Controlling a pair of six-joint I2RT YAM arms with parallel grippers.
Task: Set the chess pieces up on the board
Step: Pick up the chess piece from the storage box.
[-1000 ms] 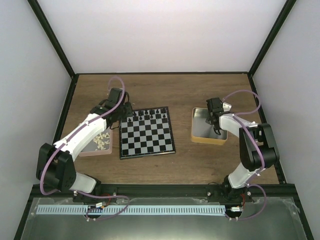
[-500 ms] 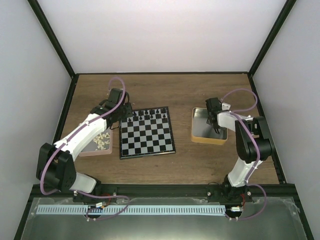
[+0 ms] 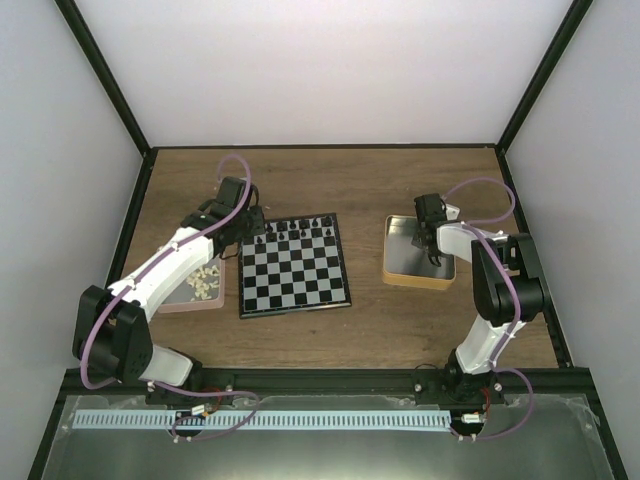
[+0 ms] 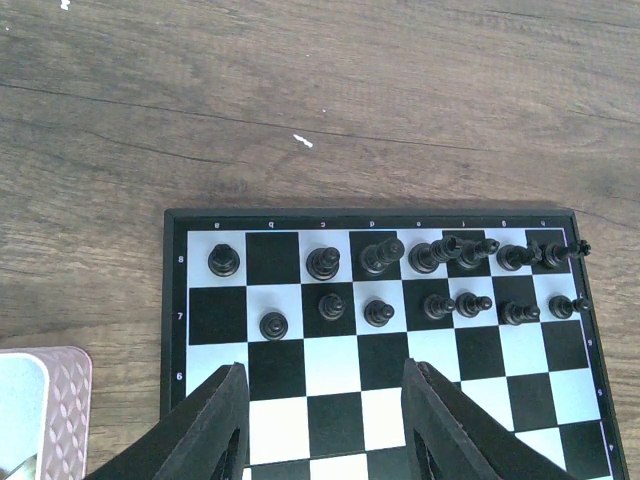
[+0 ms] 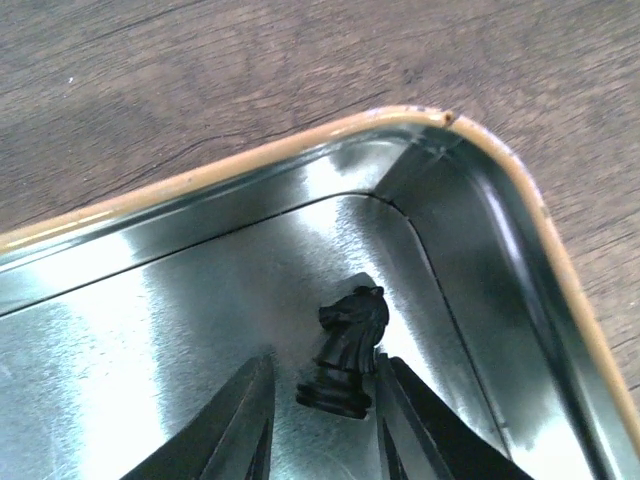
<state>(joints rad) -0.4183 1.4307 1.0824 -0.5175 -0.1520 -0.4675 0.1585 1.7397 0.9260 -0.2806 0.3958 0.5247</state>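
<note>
The board (image 3: 293, 265) lies at table centre, with black chess pieces (image 3: 297, 232) along its far two rows. In the left wrist view the board (image 4: 330, 365) shows those pieces (image 4: 380, 255) standing on rows 7 and 8. My left gripper (image 4: 322, 375) is open and empty, hovering over the board's left squares; it also shows in the top view (image 3: 250, 225). My right gripper (image 3: 433, 250) is down inside the metal tin (image 3: 418, 282). In the right wrist view it (image 5: 322, 365) is open around a black knight (image 5: 348, 345); the right finger touches the knight and the left finger stands apart.
A pink tray (image 3: 195, 300) with several pale pieces sits left of the board; its corner shows in the left wrist view (image 4: 60, 400). The tin's rim (image 5: 250, 165) and corner wall stand close behind and to the right of the knight. Dark frame posts border the table.
My right wrist has shifted slightly within the tin. The left arm and the pieces on the board have not moved.
</note>
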